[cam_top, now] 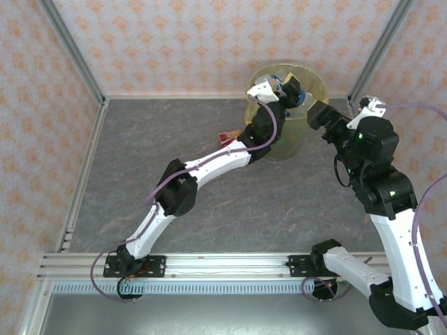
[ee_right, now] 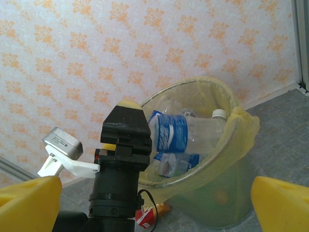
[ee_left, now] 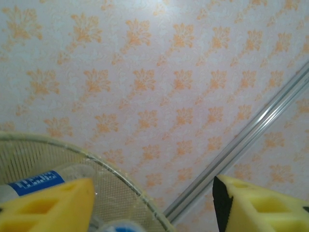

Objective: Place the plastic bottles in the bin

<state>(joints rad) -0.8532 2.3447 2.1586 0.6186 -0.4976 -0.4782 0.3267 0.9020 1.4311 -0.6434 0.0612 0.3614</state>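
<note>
The bin (cam_top: pixel 288 143), a translucent yellow bucket with a bag liner, stands at the back of the table against the wall. My left gripper (cam_top: pixel 287 89) hangs over its mouth. In the left wrist view its jaws (ee_left: pixel 153 193) stand apart with the bin's rim (ee_left: pixel 120 179), part of a bottle and the wall showing between them. A clear bottle with a blue label (ee_right: pixel 169 131) lies across the top of the bin (ee_right: pixel 232 130) on other bottles, just beside the left gripper. A red-orange labelled bottle (cam_top: pixel 230 135) lies on the table left of the bin. My right gripper (cam_top: pixel 319 113) is open, right of the bin.
The patterned back wall and an aluminium corner post (cam_top: pixel 374 49) stand close behind the bin. The left arm (cam_top: pixel 209 164) stretches diagonally across the grey table. A raised frame rail (cam_top: pixel 80 174) borders the table's left edge.
</note>
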